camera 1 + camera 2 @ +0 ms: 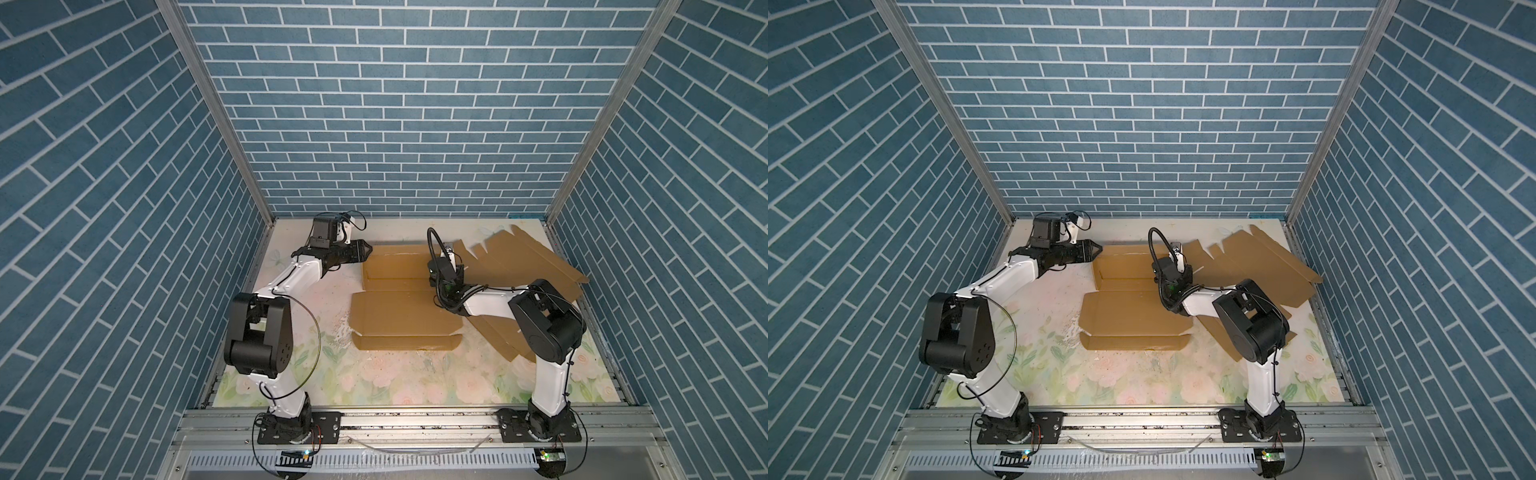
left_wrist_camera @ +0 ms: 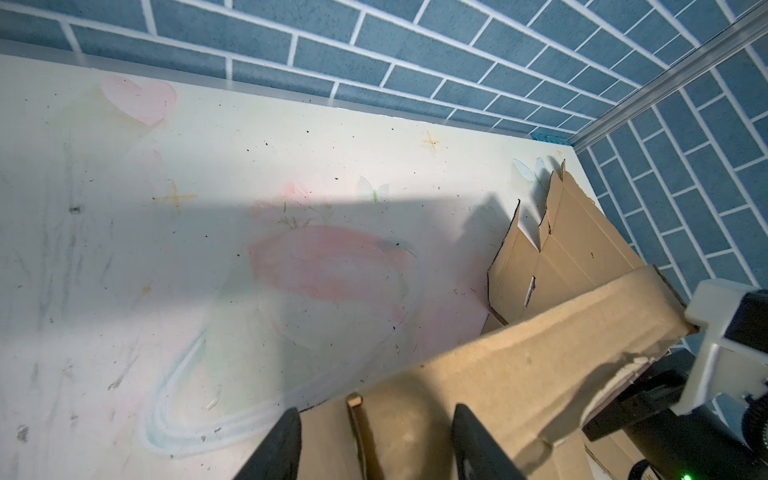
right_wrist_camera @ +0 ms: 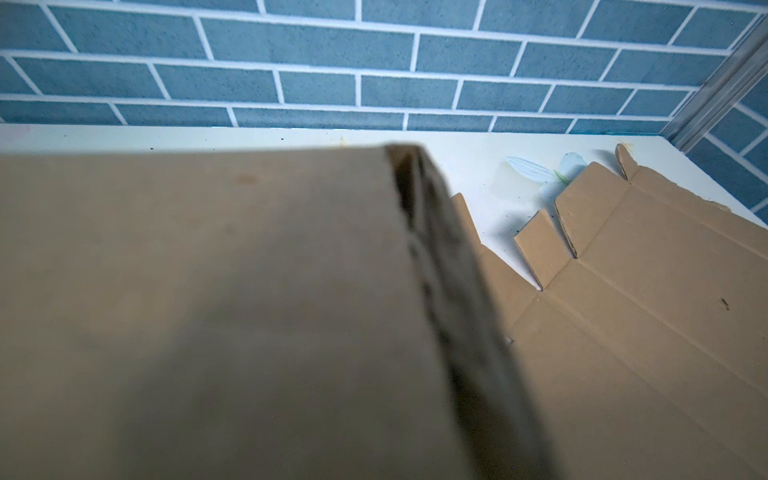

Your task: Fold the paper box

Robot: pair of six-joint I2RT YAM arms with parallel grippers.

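I see paper box (image 1: 399, 307): brown corrugated card, creased, some walls raised. L pincer (image 1: 368, 250) open astride wall edge; R pincer (image 1: 455, 272) closed, grip hidden.

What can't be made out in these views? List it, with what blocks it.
Right gripper: its jaws sit under its own wrist in both top views; the right wrist view shows only a blurred paper box panel.
Left gripper: jaws cut off by the left wrist view's edge.
Flat cardboard sheet: partly under the right arm in both top views.
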